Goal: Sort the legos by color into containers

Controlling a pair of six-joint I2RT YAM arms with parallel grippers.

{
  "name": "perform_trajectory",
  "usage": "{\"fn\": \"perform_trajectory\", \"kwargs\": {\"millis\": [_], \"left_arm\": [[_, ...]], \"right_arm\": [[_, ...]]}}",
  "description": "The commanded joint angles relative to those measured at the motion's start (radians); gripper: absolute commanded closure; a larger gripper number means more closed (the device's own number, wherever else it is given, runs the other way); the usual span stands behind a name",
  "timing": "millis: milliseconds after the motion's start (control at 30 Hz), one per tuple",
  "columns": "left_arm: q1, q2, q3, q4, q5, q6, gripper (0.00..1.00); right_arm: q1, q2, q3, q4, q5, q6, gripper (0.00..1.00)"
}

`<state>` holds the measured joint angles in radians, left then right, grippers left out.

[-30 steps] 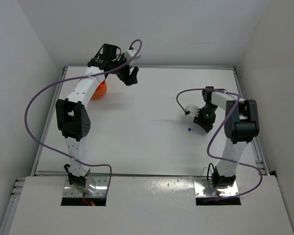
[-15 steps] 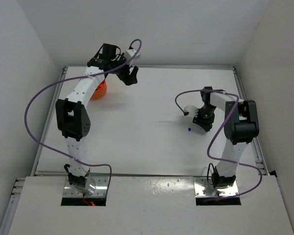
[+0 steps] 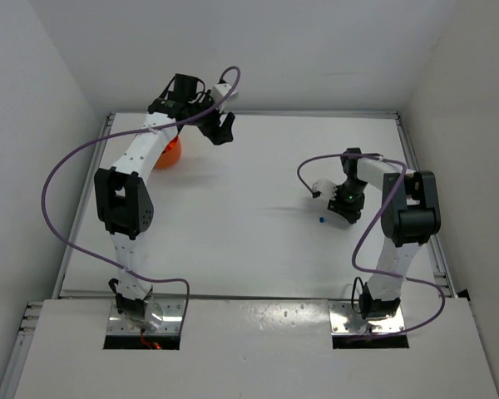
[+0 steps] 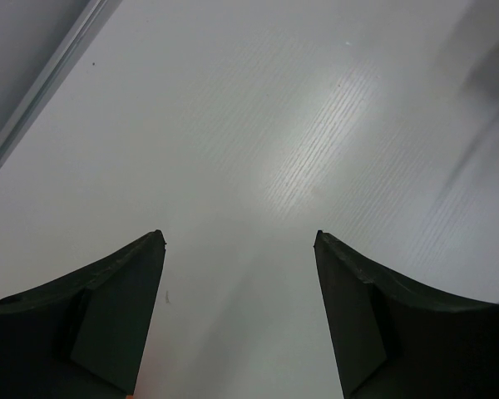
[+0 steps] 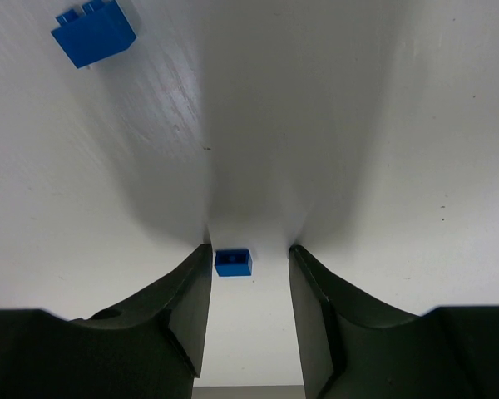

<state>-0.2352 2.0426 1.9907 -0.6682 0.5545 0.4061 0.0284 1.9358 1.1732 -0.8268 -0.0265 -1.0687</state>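
Right end effector (image 5: 250, 246) is low over the counter (image 5: 382, 125), jaws partway apart, gripping nothing. Small blue brick (image 5: 233, 262) sits on the counter right between its tips, hugging one finger with a clear gap to the other. Its long axis looks to run across the gap, though it's tiny. Larger blue brick (image 5: 93, 33) lies well ahead, off to one side. Right arm is plainly nearer both. Left end effector (image 4: 239, 237) is wide and empty, near the orange bowl (image 3: 171, 155); the arm hides the bowl's contents.
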Motion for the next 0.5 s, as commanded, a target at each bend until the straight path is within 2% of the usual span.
{"fn": "perform_trajectory", "kwargs": {"millis": [0, 367, 467], "left_arm": [[0.01, -0.004, 0.025, 0.004, 0.022, -0.006, 0.21], [0.01, -0.004, 0.025, 0.004, 0.022, -0.006, 0.21], [0.01, -0.004, 0.025, 0.004, 0.022, -0.006, 0.21]], "right_arm": [[-0.012, 0.046, -0.063, -0.005, -0.029, -0.025, 0.57], [-0.012, 0.04, -0.078, -0.015, -0.026, -0.025, 0.55], [-0.012, 0.04, -0.078, -0.015, -0.026, -0.025, 0.63]]}}
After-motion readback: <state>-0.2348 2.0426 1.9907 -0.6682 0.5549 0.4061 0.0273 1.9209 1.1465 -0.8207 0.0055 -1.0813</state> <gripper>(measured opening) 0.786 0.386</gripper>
